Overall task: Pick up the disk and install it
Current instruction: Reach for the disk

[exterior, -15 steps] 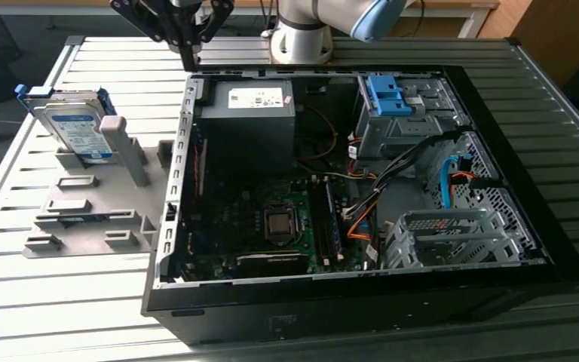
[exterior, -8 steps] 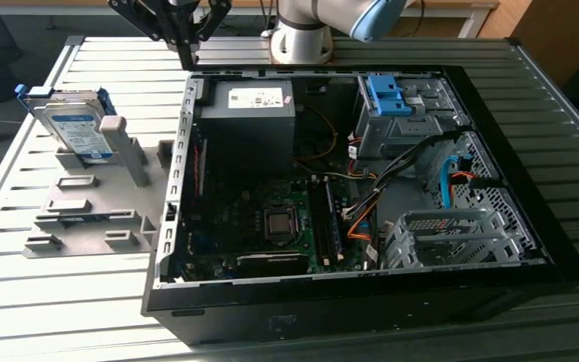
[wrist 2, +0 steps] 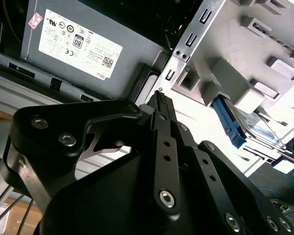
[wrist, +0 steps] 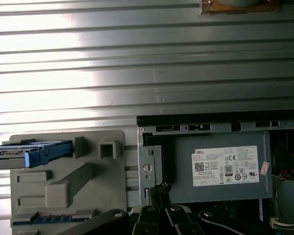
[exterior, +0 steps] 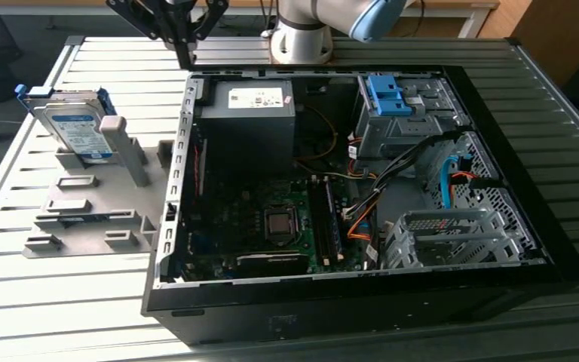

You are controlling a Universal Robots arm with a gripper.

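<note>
We see a slatted metal table (exterior: 48,302) carrying an open computer case (exterior: 561,249) that lies on its side, with the arm's pale base (exterior: 304,38) standing behind it. On the exterior view's left of the case sits a grey fixture (exterior: 88,204) with posts and slots. Inside the case, at its far corner, is a grey power supply (exterior: 254,113) with a white sticker, which we also see in both wrist views (wrist 2: 73,44) (wrist: 220,166). The gripper (exterior: 183,56) hangs above that far corner, just beside the case wall; its fingers are pressed together and pinch nothing, as both wrist views show (wrist 2: 159,94) (wrist: 162,187). We cannot tell whether the tips touch the case edge. The disk (exterior: 73,124) stands on edge in the fixture's far end, blue frame around it, apart from the gripper (wrist 2: 259,129) (wrist: 29,152). A blue clip piece (exterior: 388,94) sits on the drive cage inside the case.
</note>
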